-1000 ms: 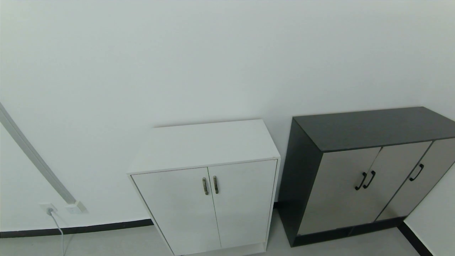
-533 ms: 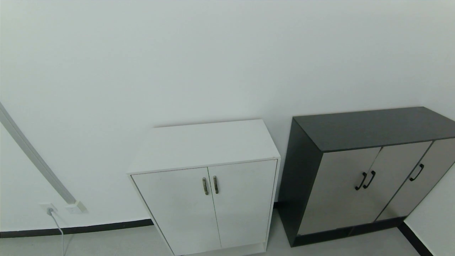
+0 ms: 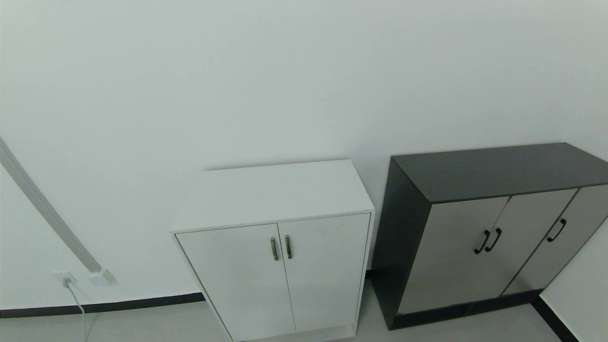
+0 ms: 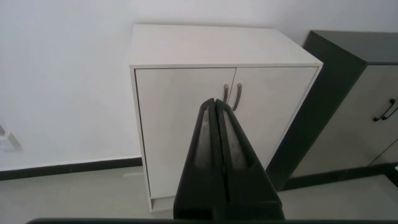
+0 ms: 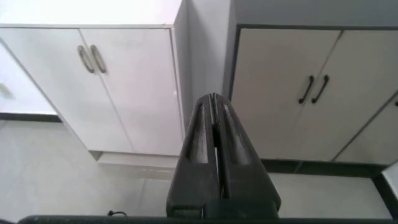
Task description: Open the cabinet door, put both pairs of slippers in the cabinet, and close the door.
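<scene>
A white two-door cabinet [image 3: 280, 256] stands against the wall, both doors closed, with a pair of metal handles [image 3: 281, 248] at the middle seam. The cabinet [image 4: 217, 118] faces my left gripper [image 4: 216, 106], which is shut with nothing in it and held some way in front of the doors. My right gripper [image 5: 214, 99] is also shut and empty, held in front of the gap between the white cabinet [image 5: 106, 81] and the dark one.
A black cabinet [image 3: 479, 228] with grey doors and black handles stands right of the white one, close to a side wall. A wall socket with a cable [image 3: 71, 289] sits low on the left. Grey floor [image 5: 74, 180] lies before the cabinets.
</scene>
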`<state>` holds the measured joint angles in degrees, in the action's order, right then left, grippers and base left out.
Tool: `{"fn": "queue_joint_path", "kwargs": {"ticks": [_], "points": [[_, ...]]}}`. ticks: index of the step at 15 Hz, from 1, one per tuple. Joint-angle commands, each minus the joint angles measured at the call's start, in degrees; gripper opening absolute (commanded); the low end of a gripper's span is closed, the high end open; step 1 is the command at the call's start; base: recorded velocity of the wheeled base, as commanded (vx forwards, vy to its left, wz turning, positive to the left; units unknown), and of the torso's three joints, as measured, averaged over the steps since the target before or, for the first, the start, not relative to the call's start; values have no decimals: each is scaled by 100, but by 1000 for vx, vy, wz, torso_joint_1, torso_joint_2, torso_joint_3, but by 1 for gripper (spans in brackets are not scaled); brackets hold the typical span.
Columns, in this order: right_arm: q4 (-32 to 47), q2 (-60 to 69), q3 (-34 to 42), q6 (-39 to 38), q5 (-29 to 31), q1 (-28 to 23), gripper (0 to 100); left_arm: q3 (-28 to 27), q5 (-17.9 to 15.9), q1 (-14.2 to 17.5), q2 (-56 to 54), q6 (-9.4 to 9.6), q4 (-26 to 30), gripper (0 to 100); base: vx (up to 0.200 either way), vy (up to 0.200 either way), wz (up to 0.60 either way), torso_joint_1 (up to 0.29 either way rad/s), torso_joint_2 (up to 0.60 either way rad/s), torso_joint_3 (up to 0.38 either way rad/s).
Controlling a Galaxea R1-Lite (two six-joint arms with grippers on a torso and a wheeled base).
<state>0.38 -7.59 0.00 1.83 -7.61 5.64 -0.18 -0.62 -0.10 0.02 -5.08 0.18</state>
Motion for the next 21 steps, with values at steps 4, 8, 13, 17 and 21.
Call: {"fn": "queue_joint_path", "kwargs": {"ticks": [4,8,13,17,21], "points": [[-11,197,0,28,260,-2,0,1,1,1,6,-1,-1,0,0,0,0,0,0,0],[-3,144,0,63,286,-72,0,1,1,1,-2,-1,-1,0,0,0,0,0,0,0],[-11,355,0,63,286,-345,0,1,80,1,6,-45,-1,0,0,0,0,0,0,0],[-47,759,0,-323,374,-556,0,1,80,1,6,-37,-1,0,0,0,0,0,0,0],[-82,759,0,-438,778,-556,0,1,80,1,6,-10,-9,0,0,0,0,0,0,0]]}}
